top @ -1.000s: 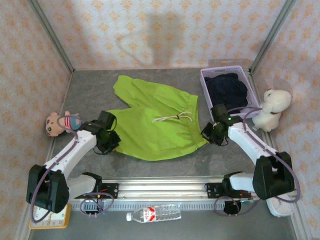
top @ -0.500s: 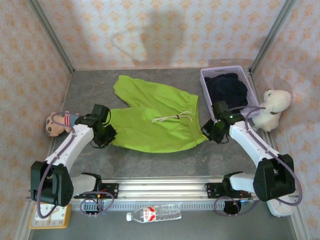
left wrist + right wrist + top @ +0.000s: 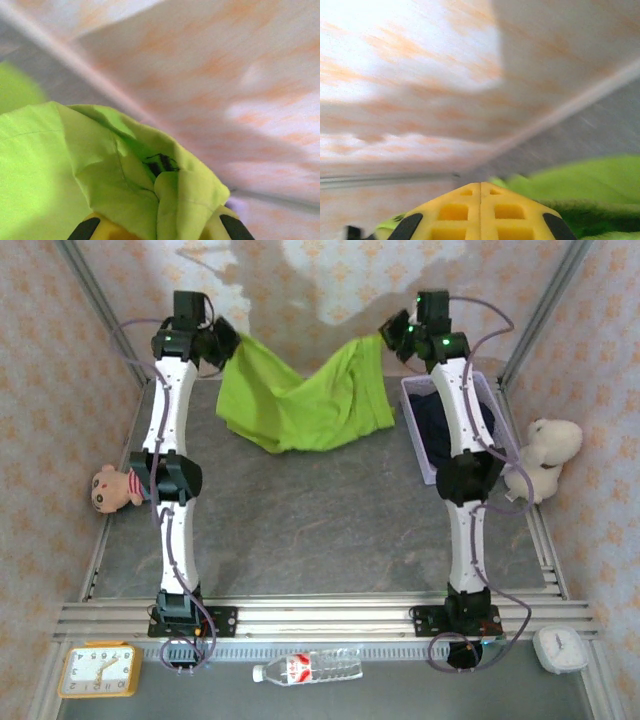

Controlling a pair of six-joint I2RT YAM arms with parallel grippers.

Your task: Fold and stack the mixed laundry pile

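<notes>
Both arms are stretched out to 12 o'clock, up by the patterned far wall (image 3: 320, 280), and the lime-green garment (image 3: 300, 400) is strung between them like a hammock. The left end effector (image 3: 222, 340) at 11 o'clock is clamped tight on 1 upper corner. From the left wrist camera, green cloth bunches up and spills right over the yellow fingers (image 3: 212, 225), with a fold wedged between them. The right end effector (image 3: 392, 335) at 1 o'clock is pinched onto the opposite corner. On the right wrist camera its 2 yellow fingers (image 3: 460, 215) are pressed flat together with no gap showing, and green fabric sits just beside them at 4 o'clock in that view. Between the 2 grips the garment sags in a deep V, its lower edge hanging down toward the grey tabletop (image 3: 320, 530); whether it actually touches, I cannot tell. Over at 2 o'clock, the navy garment (image 3: 428, 430) lies heaped inside the lavender basket (image 3: 412, 390), partly hidden behind the right arm. Neither end effector is near it. A white plush toy (image 3: 545, 455) sits at 3 o'clock just outside the basket, and a small doll (image 3: 112, 488) lies at 9 o'clock against the left wall, well apart from the green cloth.
</notes>
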